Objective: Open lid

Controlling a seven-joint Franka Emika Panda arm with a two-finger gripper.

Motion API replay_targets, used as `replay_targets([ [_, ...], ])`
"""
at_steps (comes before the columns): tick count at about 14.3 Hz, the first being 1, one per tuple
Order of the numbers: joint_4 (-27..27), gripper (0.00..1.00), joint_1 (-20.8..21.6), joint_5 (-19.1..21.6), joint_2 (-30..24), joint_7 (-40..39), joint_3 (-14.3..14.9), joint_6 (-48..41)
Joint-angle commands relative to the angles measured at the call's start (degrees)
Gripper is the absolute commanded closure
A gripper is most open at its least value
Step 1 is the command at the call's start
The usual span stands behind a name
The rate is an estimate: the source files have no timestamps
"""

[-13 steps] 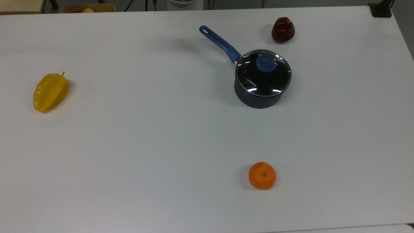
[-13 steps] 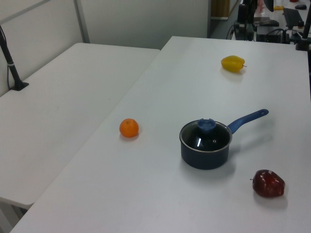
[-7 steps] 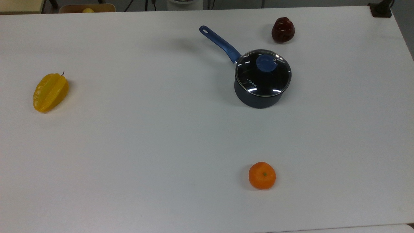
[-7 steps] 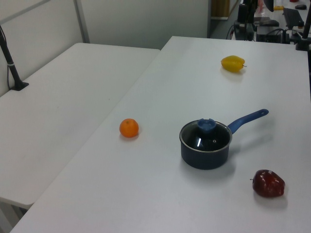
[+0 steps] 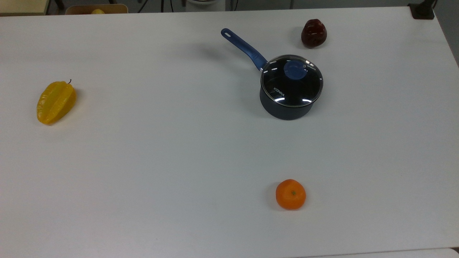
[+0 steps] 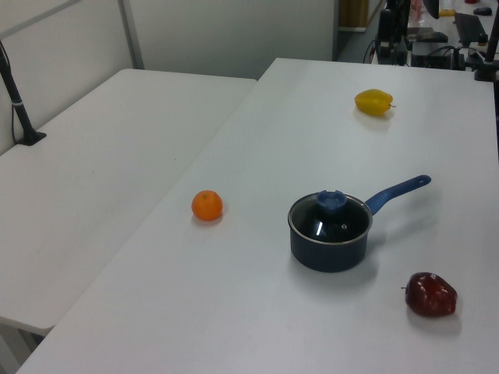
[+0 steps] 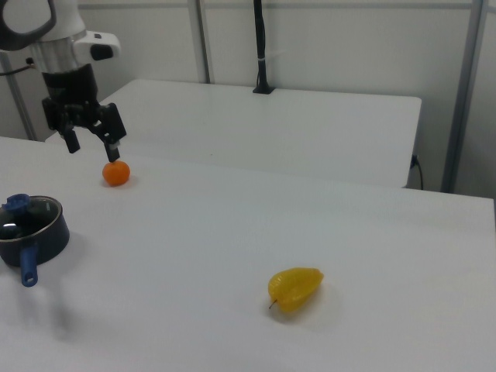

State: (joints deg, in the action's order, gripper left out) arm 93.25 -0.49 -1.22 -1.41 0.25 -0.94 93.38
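The clear glass lid (image 5: 287, 89) with its blue knob (image 5: 295, 69) sits closed on the dark blue saucepan (image 5: 285, 109), right of centre at the back of the table in the top view. It lies flat on the pan's rim in the left view too, lid (image 6: 331, 224) under knob (image 6: 330, 200). In the right view the lid (image 7: 31, 215) is at the far left edge. My gripper (image 7: 94, 149) hangs high above the table there, up and to the right of the pan, open with nothing between its fingers.
The pan's long blue handle (image 5: 244, 46) points toward the top view's upper left. A dark red apple (image 5: 313, 33) lies behind the pan, an orange (image 5: 290, 194) near the front, a yellow starfruit (image 5: 55, 102) far left. A second white table (image 6: 93, 171) adjoins.
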Motion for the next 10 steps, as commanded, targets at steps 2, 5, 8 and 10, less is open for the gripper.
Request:
replay_targets([
  [2,0.88,0.00,8.28,2.28,0.53,-1.66,-0.03,3.65],
  [5,2.97,0.00,15.84,1.93,1.93,-0.60,-0.03,7.77],
  [8,6.49,0.00,20.42,1.93,3.69,-1.12,-0.03,14.79],
  [10,9.74,0.00,22.62,1.93,4.14,-1.57,-0.03,20.77],
])
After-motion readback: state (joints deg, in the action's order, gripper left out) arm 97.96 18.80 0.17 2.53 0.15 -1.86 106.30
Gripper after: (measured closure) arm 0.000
